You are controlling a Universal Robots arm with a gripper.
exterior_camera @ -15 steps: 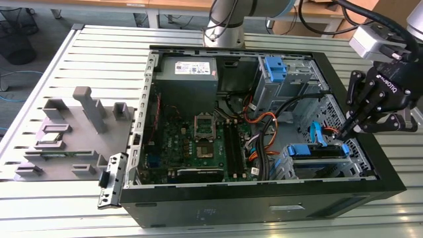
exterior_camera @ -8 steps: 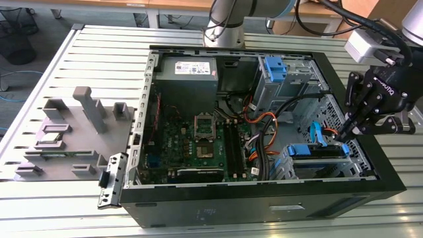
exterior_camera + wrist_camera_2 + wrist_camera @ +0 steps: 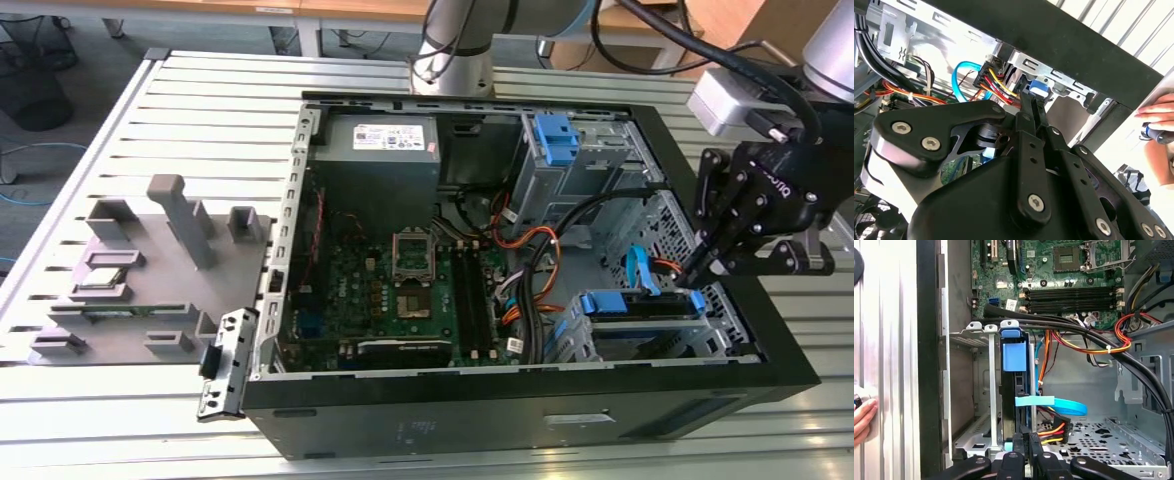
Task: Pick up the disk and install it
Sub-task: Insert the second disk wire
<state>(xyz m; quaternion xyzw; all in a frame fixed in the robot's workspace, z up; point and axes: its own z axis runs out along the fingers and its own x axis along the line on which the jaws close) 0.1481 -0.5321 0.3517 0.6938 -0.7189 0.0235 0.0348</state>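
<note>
Disk [image 3: 1015, 357], edged by its glossy blue plastic carrier, sits upright in the perforated sheet-metal drive cage [image 3: 641, 325] at the open computer case's [image 3: 534, 395] corner on the exterior view's right. Black matte gripper [image 3: 1026, 442] stands at the disk's cabled end, slim fingers [image 3: 1030, 107] pressed together, pinching nothing discernible.

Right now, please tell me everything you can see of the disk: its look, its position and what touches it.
The disk stands on its edge inside a silver metal drive cage at the corner of the open computer case. Its bright blue plastic carrier frame shows along its edges, with a blue tab at the end; the body between looks dark here. Cables run close beside it. The gripper is at its end, fingers closed together by the blue frame; actual contact is hard to confirm.
</note>
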